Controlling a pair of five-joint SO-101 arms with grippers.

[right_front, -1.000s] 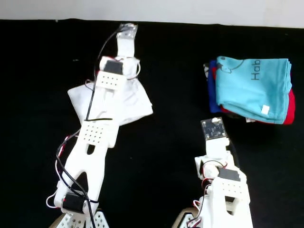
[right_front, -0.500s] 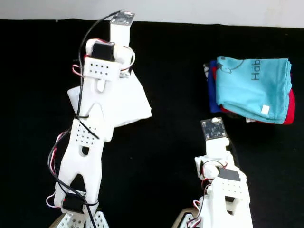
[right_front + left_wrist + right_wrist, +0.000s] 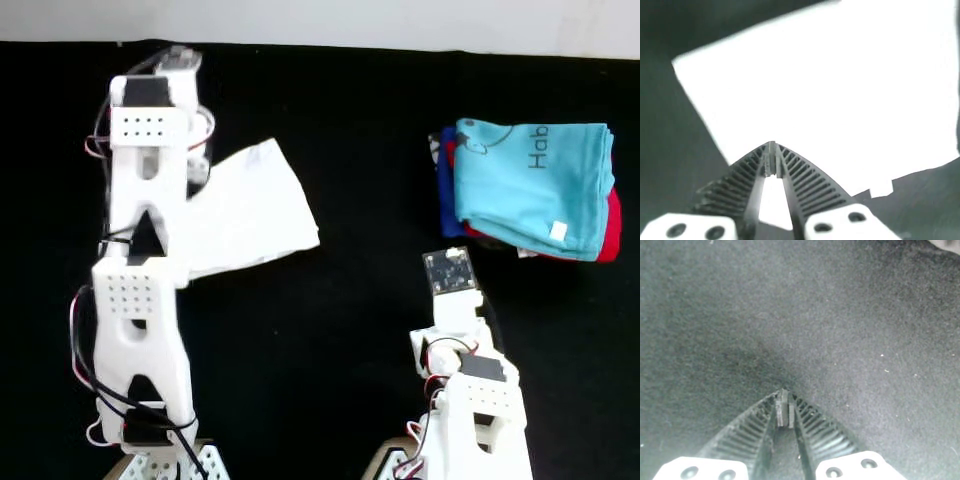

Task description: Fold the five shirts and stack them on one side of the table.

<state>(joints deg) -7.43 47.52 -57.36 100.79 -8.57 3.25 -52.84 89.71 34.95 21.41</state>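
Left tool, closed, above white shirt, stack well apart.

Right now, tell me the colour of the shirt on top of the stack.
The top shirt is turquoise, best seen in the high view.

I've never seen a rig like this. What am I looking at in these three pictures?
Two white robot arms sit side by side at a black table. One picture looks down from above; the other two come from cameras on each arm's wrist, looking along its gripper. A white shirt lies partly under the left arm; a stack of folded shirts, teal on top, sits to the right. The left gripper is shut above the white shirt; it pinches no cloth. The right gripper is shut over bare table, holding nothing.
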